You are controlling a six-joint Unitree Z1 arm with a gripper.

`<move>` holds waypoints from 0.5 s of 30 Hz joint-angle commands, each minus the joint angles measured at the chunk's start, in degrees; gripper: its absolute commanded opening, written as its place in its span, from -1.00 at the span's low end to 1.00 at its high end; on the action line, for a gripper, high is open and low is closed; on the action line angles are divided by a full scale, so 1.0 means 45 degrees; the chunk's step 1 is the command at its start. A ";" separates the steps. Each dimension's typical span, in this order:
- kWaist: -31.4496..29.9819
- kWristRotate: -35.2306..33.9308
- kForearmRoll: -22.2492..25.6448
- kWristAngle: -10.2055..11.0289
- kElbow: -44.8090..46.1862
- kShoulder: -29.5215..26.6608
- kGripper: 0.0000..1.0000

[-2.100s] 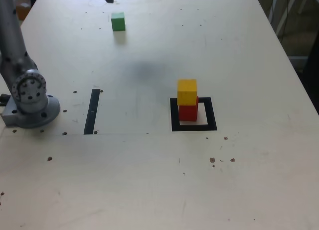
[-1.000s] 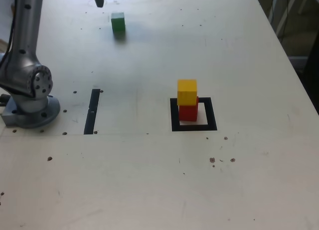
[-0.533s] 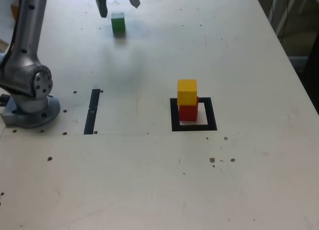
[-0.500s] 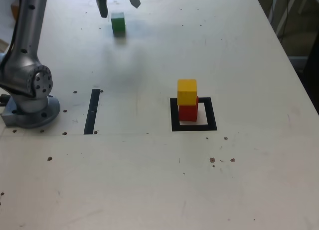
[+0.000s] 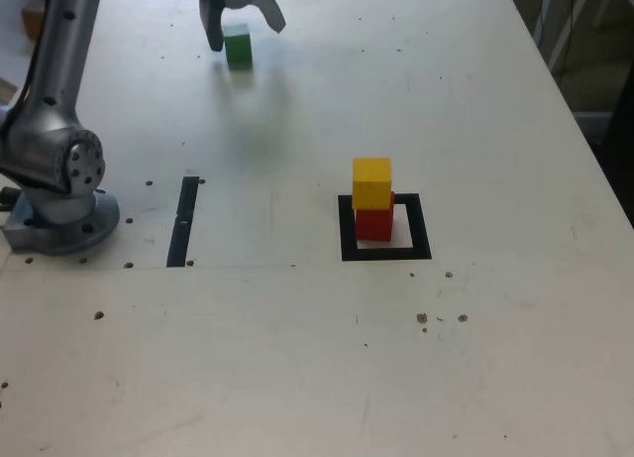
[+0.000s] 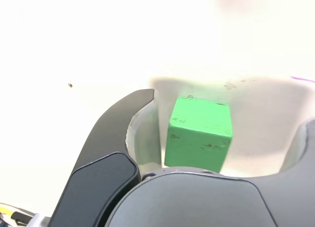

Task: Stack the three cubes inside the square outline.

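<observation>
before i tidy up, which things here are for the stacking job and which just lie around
For the job:
- small green cube
- yellow cube
- red cube
- thick black square outline

Just there:
- straight narrow black strip

The wrist view is glaringly overexposed, the table (image 6: 39, 40) washed white. The exterior view is dimmer, with soft shadows.
</observation>
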 commanded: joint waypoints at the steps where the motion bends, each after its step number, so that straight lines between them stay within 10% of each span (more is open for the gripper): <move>1: 0.0026 0.0001 0.0034 0.0009 0.0040 0.0068 0.73; 15: 0.0120 -0.0006 0.0099 -0.0149 -0.0141 0.0238 0.04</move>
